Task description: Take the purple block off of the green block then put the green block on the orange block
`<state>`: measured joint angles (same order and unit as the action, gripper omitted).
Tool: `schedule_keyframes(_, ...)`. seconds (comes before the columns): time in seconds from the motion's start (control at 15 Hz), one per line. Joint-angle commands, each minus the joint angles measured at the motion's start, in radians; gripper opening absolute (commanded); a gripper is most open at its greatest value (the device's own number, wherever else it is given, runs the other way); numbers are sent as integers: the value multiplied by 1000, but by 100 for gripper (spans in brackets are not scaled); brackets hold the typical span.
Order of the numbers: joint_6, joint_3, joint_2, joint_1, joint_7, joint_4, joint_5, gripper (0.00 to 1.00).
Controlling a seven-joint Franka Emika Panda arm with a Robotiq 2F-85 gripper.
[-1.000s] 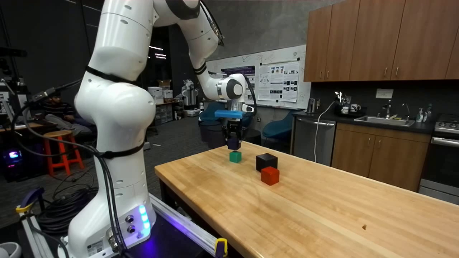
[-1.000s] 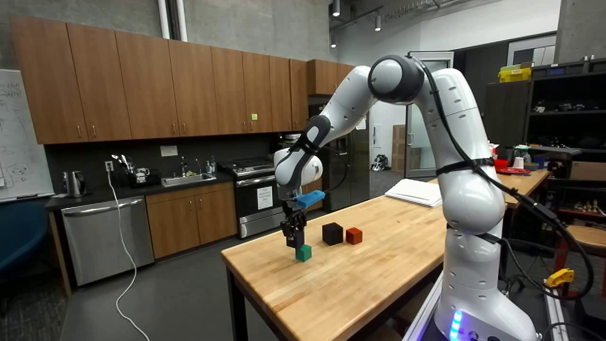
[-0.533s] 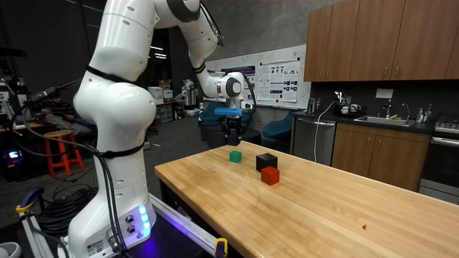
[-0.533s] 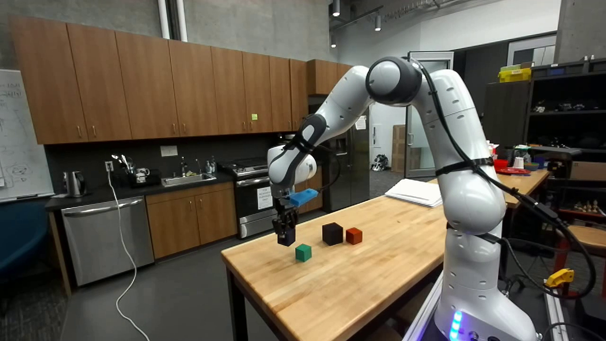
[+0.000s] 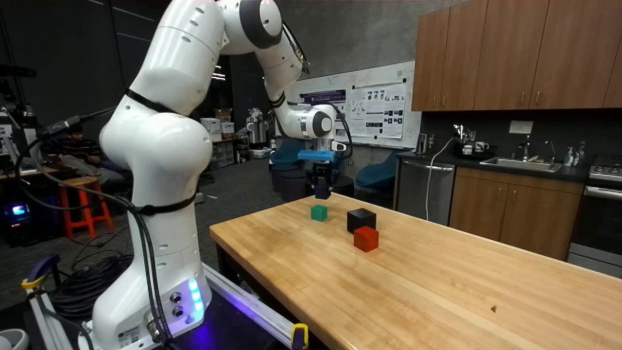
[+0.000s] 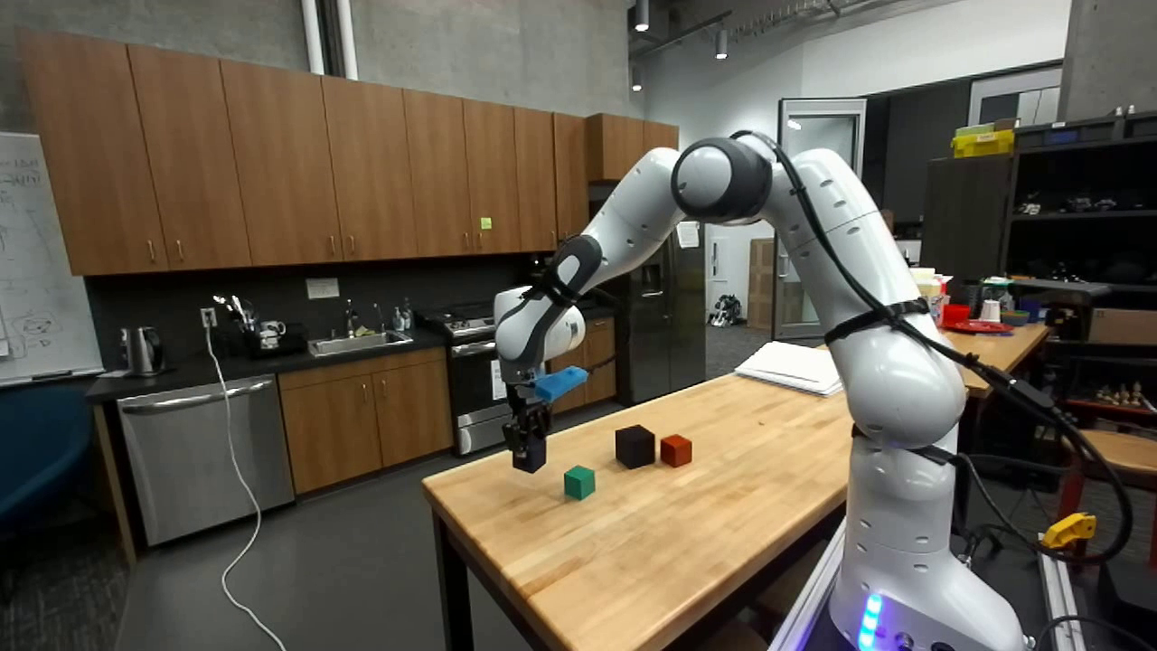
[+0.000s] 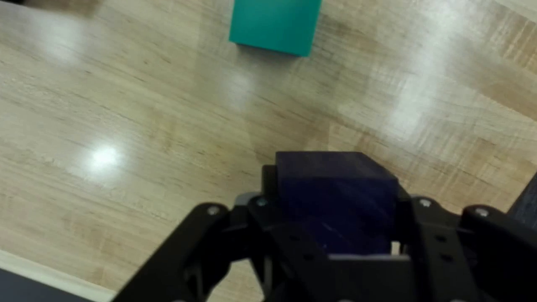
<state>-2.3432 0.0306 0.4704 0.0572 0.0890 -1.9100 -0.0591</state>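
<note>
My gripper (image 7: 335, 197) is shut on the dark purple block (image 7: 331, 165), a finger on each side of it in the wrist view. In both exterior views the gripper (image 5: 322, 184) (image 6: 527, 438) holds the purple block (image 5: 322, 192) (image 6: 530, 457) above the table, near its edge and apart from the green block. The teal-green block (image 5: 319, 213) sits alone on the table, with nothing on top; it also shows in an exterior view (image 6: 579, 483) and at the top of the wrist view (image 7: 275, 25). The red-orange block (image 5: 366, 238) (image 6: 675, 450) sits on the table, outside the wrist view.
Another near-black block (image 5: 361, 220) (image 6: 634, 447) stands close beside the orange block, between it and the green one in an exterior view. The wooden table (image 5: 437, 291) ends just beyond the gripper. White papers (image 6: 791, 369) lie farther along the table.
My gripper has carried the purple block away from right by the green block toward the table's edge, leftward in an exterior view. The green, orange and near-black blocks have not moved.
</note>
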Motion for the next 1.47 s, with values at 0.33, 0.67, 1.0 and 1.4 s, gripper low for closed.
schedule_keyframes(0.33, 62, -24, 128, -6, -6, 144, -37, 30)
schedule_keyframes(0.67, 105, -26, 84, -26, 1, 141, -24, 82)
schedule_keyframes(1.0, 136, -33, 22, -50, -5, 104, -19, 100)
schedule_keyframes(1.4, 151, -21, -73, -66, 1, 2, 11, 100)
